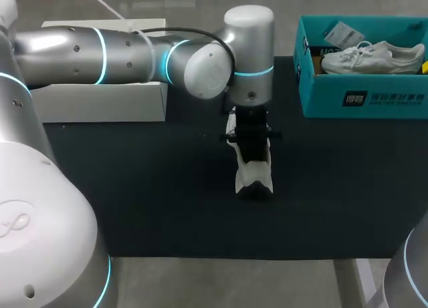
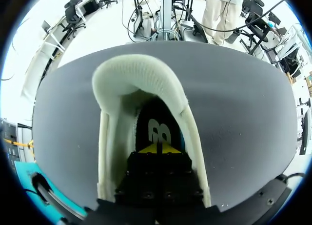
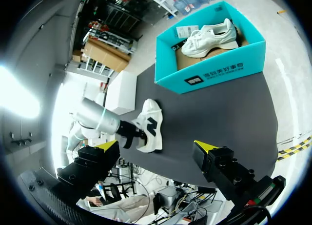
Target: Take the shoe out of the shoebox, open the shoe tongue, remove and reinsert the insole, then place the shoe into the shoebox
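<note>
A white shoe [image 1: 254, 176] stands on the black mat [image 1: 154, 201] at the middle of the table, heel toward me. My left gripper [image 2: 158, 148] points straight down into its opening, shut, its yellow tips together on the dark insole [image 2: 157, 130] with a white logo. The shoe's padded heel collar [image 2: 139, 73] curves ahead of the fingers. I cannot tell whether the tips pinch the insole. My right gripper [image 3: 156, 146] hangs open and empty, high off the table's right side, looking at the shoe [image 3: 151, 122] and the teal shoebox [image 3: 214, 71].
The teal shoebox [image 1: 361, 97] sits at the back right with a second white shoe [image 1: 371, 57] and a paper tag inside. A white lid or box [image 1: 100, 101] lies at the back left, under my left arm.
</note>
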You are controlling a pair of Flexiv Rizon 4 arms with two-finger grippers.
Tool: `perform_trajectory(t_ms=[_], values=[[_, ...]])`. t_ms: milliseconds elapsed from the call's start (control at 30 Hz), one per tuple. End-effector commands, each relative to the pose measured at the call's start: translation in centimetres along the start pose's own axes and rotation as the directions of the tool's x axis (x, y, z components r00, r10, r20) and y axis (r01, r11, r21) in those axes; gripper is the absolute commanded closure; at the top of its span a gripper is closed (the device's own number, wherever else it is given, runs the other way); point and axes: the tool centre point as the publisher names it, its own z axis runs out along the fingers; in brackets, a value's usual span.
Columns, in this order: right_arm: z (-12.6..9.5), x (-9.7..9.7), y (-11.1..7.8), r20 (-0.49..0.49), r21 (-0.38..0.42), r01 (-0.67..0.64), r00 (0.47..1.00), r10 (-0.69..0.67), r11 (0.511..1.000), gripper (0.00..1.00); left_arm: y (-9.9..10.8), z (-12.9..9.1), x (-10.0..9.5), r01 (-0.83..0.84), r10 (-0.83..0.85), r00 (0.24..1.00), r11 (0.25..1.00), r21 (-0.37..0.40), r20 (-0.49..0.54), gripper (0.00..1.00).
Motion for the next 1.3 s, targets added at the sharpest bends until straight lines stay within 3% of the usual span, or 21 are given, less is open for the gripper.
perform_trajectory(t_ms=[33,167,333,767,833,933,967,1000,1033,1300], values=[[0.0,0.0,-0.1,0.002,-0.001,-0.001,1.0,0.001,1.0,0.0,-0.6,0.7,-0.3,-0.004,0.004,1.0,1.0,0.006,-0.024,1.0],[0.0,0.0,-0.1,0.002,-0.001,-0.001,1.0,0.001,1.0,0.0,-0.7,-2.0,-0.5,-0.01,0.009,1.0,1.0,-0.012,-0.019,1.0],[0.0,0.0,-0.1,0.002,-0.001,-0.001,1.0,0.001,1.0,0.0,0.3,-4.2,-0.8,-0.006,0.005,1.0,0.996,-0.09,-0.009,1.0],[0.0,0.0,-0.1,0.002,-0.001,-0.001,1.0,0.001,1.0,0.0,4.1,-5.6,-1.0,0.046,-0.044,0.999,0.968,-0.246,0.014,1.0],[0.0,0.0,-0.1,0.002,-0.001,-0.001,1.0,0.001,1.0,0.0,4.1,-5.9,-1.0,0.049,-0.048,0.999,0.967,-0.251,0.012,0.69],[0.0,0.0,-0.1,0.002,-0.001,-0.001,1.0,0.001,1.0,0.0,3.9,-6.3,-0.9,0.059,-0.057,0.998,0.965,-0.257,0.015,0.51],[0.0,0.0,-0.1,0.002,-0.001,-0.001,1.0,0.001,1.0,0.0,3.9,-6.4,-0.8,0.061,-0.059,0.998,0.964,-0.258,0.015,0.27],[0.0,0.0,-0.1,0.002,-0.001,-0.001,1.0,0.001,1.0,0.0,3.8,-6.5,-0.8,0.064,-0.061,0.998,0.964,-0.26,0.017,0.1],[0.0,0.0,-0.1,0.002,-0.001,-0.001,1.0,0.001,1.0,0.0,3.8,-6.5,-0.8,0.069,-0.065,0.998,0.963,-0.26,0.024,0.0],[0.0,0.0,-0.1,0.002,-0.001,-0.001,1.0,0.001,1.0,0.0,3.1,-7.1,-0.3,0.068,-0.066,0.998,0.964,-0.256,0.015,0.0]])
